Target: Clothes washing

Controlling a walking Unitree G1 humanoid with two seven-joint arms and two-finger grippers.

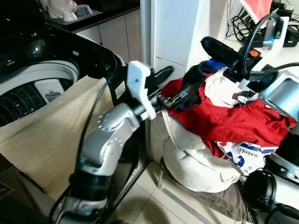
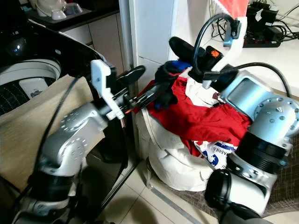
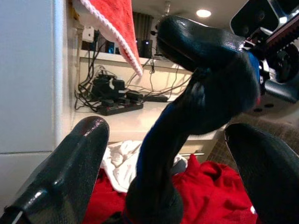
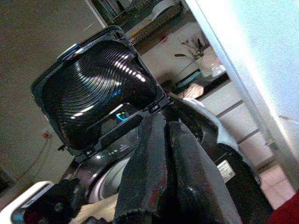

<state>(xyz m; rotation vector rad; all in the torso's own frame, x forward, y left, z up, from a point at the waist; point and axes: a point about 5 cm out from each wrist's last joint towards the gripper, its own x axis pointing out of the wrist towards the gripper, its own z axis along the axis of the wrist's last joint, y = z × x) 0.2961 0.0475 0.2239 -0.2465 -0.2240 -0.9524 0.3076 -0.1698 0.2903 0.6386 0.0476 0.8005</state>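
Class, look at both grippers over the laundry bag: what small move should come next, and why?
Probably close the left gripper on the dark garment hanging between its open fingers. The right gripper, shut on it, holds it above the red clothes; the washer stands open.

A black power strip (image 3: 122, 108) is lying on the white table (image 3: 140, 126) against the wall, with a tangle of black cables (image 3: 100, 86) hanging above it. A red cloth with white trim (image 3: 114, 25) is dangling from above, near the white pillar (image 1: 175, 32). Farther back, white bowls and cups (image 1: 63, 9) are sitting on a dark kitchen counter (image 1: 100, 18) over pale cabinet doors (image 1: 119, 32). Pale floor tiles (image 1: 145, 196) are showing below.
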